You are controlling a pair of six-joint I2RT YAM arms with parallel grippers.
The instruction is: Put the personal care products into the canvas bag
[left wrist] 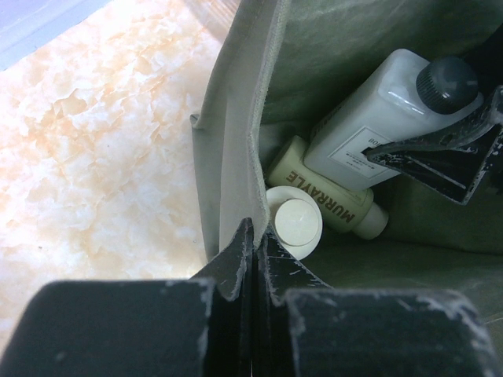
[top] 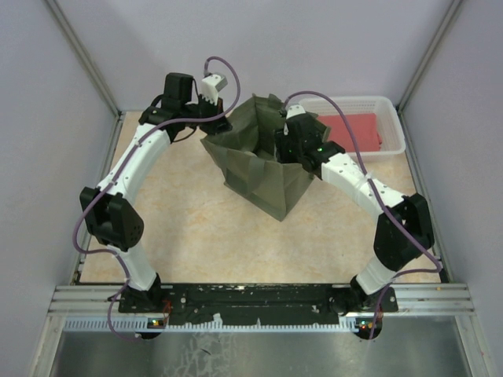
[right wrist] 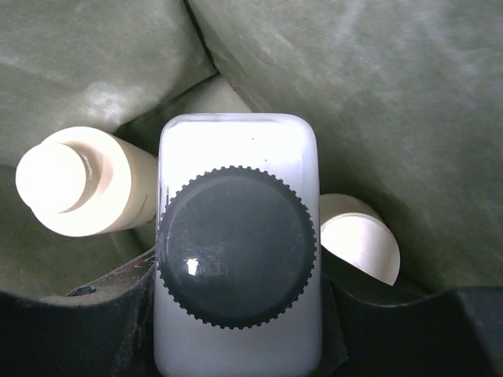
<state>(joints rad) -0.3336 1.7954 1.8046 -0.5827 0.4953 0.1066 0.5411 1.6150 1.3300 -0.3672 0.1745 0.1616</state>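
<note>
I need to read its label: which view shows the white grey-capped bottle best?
Left wrist: it shows the white bottle inside the canvas bag, with body, label and cap visible. Right wrist sees only its cap and shoulders end-on. In top external it is hidden inside the bag.

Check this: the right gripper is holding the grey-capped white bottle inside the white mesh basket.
Wrong container: the right gripper holds the grey-capped white bottle inside the canvas bag; the right wrist view shows olive fabric all around it.

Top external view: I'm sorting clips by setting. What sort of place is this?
Likely a robot lab test cell, not a home: left arm and right arm bolted to an aluminium rail, plain grey panel walls, a marble-patterned tabletop.
</note>
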